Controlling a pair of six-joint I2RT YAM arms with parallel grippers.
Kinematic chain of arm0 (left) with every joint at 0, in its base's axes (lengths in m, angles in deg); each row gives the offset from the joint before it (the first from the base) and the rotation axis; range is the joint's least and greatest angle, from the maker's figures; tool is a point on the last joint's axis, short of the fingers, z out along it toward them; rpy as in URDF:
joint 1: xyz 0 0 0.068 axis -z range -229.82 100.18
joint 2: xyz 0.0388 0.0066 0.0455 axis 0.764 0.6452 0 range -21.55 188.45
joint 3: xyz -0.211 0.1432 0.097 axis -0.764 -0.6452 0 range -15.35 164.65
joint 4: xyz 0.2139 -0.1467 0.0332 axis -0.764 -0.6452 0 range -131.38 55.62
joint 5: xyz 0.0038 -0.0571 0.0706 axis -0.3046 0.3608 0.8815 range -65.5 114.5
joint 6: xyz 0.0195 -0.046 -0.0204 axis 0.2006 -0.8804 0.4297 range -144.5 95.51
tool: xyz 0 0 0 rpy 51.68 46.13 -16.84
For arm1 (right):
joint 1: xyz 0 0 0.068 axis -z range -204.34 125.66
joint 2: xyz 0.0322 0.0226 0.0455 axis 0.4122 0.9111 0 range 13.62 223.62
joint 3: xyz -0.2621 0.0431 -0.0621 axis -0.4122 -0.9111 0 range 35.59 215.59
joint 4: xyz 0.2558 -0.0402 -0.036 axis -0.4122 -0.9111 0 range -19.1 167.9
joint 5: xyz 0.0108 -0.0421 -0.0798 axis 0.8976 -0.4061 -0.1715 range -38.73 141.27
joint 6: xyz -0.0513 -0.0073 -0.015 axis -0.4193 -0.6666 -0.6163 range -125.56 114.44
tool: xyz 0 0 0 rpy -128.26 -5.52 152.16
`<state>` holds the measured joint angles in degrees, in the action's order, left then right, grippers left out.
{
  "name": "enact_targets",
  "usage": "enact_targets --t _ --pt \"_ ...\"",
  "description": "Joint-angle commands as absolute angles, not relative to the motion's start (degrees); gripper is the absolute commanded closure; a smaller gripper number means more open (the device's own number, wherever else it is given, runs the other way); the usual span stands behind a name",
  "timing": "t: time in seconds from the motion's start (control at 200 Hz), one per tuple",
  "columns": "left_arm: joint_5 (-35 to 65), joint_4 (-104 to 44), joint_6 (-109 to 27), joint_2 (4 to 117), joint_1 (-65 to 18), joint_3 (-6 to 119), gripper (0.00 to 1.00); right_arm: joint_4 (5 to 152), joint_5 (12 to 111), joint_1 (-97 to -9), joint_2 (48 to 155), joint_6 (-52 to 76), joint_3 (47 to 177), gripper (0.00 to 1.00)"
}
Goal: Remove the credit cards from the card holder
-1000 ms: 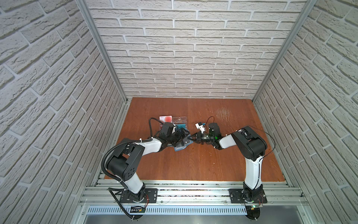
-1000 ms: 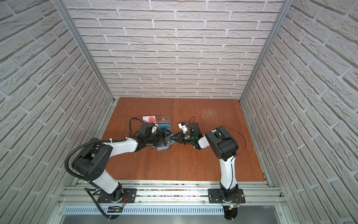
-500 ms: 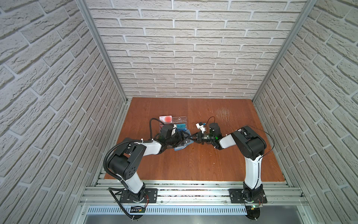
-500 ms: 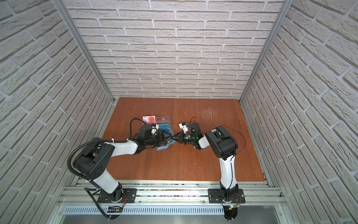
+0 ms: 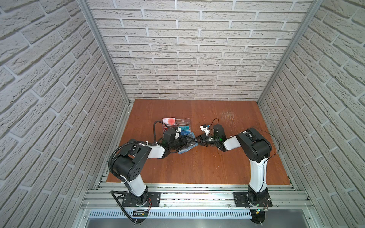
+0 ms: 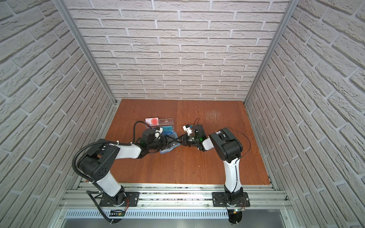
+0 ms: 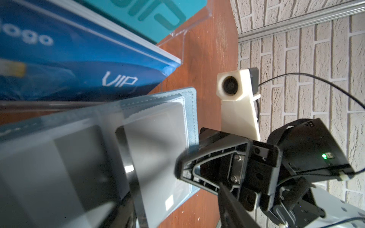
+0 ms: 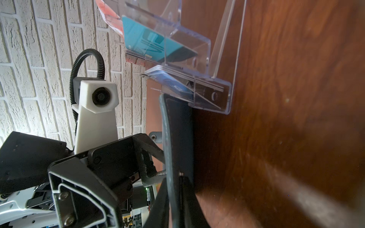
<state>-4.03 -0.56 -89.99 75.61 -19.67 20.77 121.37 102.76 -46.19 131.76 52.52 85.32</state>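
Dead centre on the brown table (image 5: 197, 173), both arms are nose to nose over the card holder (image 5: 185, 151)! The slate-blue case lies open like a book. In both top views it sits at 6 o'clock of the clear acrylic rack (image 5: 182, 120), very near it.

The left gripper (image 5: 188, 141) comes in from 9 o'clock, low over the holder. The right gripper (image 5: 196, 139) comes in from 3 o'clock and meets the holder's 3 o'clock edge.

From the right wrist, look at that: the card holder (image 8: 170, 138) stands on edge and runs straight down between the right gripper's two fingers. The jaws are drawn nearly together on it, so that's a pinch on the cover. One black fingertip (image 8: 147, 171) of the left gripper touches the cover's far face. That gripper's jaws are spread, not clamped.

From the left wrist, the card holder (image 7: 190, 110) fills the foreground with its stitched blue edge and frosted clear sleeves. What those sleeves hold I can't make out.

Up in the rack sits a white card with a red circle (image 5: 169, 120) at the 11 o'clock corner, with a teal card (image 5: 184, 128) beside it. A blue VIP card (image 7: 118, 79) sits in the row nearest the holder.
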Motion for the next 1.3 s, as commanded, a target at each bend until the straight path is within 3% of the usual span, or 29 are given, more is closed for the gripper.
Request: enact_targets --t 0.0,0.545,1.015,1.295 --pt "-4.97 5.37 -88.65 76.36 -19.12 20.23 0.39 120.65 102.69 -45.96 131.94 50.73 86.59 0.83" --pt "-3.36 8.47 -89.09 76.89 -19.06 18.76 0.47 115.31 101.37 -44.76 130.83 48.29 86.68 0.8" --pt "-3.35 10.66 -89.81 79.74 -18.44 19.35 0.48 109.41 99.87 -44.56 129.4 44.53 87.47 0.79" --pt "-2.93 10.49 -89.32 79.44 -18.26 19.45 0.6 109.05 100.05 -44.56 130.21 44.9 87.8 0.8"
